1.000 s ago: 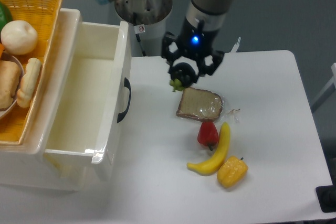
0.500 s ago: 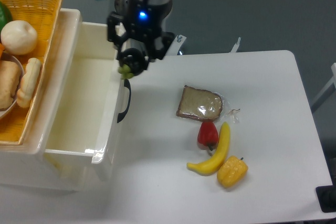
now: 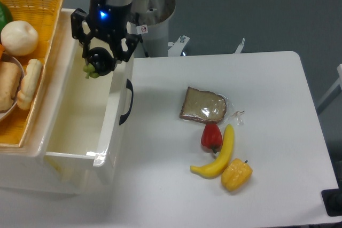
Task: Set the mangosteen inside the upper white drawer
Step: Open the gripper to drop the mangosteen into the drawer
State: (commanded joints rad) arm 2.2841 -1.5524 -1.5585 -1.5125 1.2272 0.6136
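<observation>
From the fixed camera, the gripper (image 3: 100, 57) hangs over the far end of the upper white drawer (image 3: 59, 148), inside its open cavity as seen from above. Its dark fingers (image 3: 126, 46) pinch the mangosteen (image 3: 100, 60) from both sides, so the fruit sits between them with its pale green calyx (image 3: 90, 71) pointing down and to the left. A blue light (image 3: 103, 15) glows on the gripper body above the fingers. The mangosteen is held in the air, above the drawer's pale interior and close to the drawer's front wall; whether it touches anything below cannot be told.

The drawer stands pulled out, its black curved handle (image 3: 127, 102) on the front wall facing the table (image 3: 278, 185). Left of it sits the yellow wicker basket (image 3: 40, 36), which holds a pale round ball (image 3: 19, 37) and some bread rolls (image 3: 28, 84).

On the white table, well apart from the drawer, lies a slice of brown bread in a clear wrapper (image 3: 202, 105). Just below it is the red pepper (image 3: 211, 137), touching a banana (image 3: 218, 156) that curves down to the left. A yellow pepper (image 3: 236, 174) lies just beside the banana's lower end. Behind the table, the arm's grey round base (image 3: 154, 12) stands near the drawer's far corner.
</observation>
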